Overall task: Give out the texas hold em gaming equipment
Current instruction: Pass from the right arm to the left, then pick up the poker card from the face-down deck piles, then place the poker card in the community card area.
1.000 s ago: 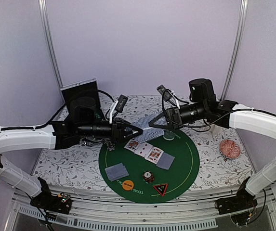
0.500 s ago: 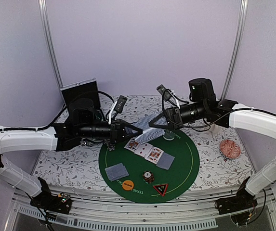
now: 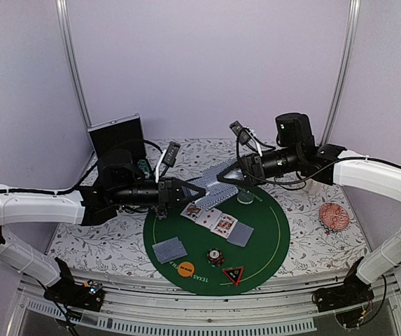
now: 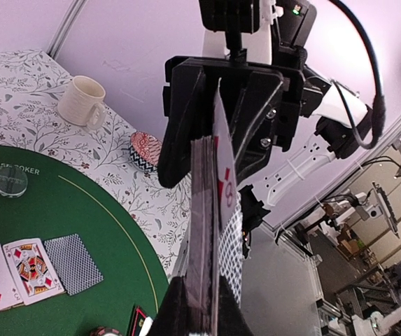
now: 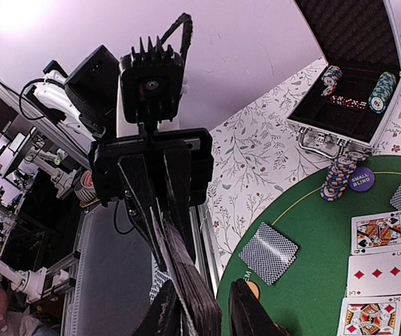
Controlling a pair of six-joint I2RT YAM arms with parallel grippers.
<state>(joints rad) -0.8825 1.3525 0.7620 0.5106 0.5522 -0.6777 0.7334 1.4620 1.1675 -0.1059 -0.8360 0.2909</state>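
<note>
holding the deck of playing cards (image 4: 203,210) up in the air above the far edge of the green felt mat (image 3: 270,231), the left gripper (image 4: 200,318) is clamped tight across the faces of the stack. the right gripper (image 5: 203,315) meets it head-on from the other side. its jaws bracket the same deck, but a thin gap shows between the cards and one finger, so it looks loose rather than pinching.

the deck is light and thin, and it is stiff only across its faces. the glossy cards will likely slide over one another and fan or spill if squeezed near a corner. the safest hold is flat on both faces, close to the middle of a long edge. peeling one card off calls for a light pinch at the free end.

on the mat lie face-up cards (image 3: 210,217) and a face-down pair (image 3: 169,249) with grey-blue lattice backs. near the front are a short ridged chip stack (image 3: 215,257), a flat orange disc (image 3: 185,267) and a red-edged triangle marker (image 3: 233,275). a clear disc (image 4: 10,180) sits near the mat's far rim. the counter (image 3: 88,238) wears a floral cloth, with a white mug (image 4: 80,100) off to the side.
</note>
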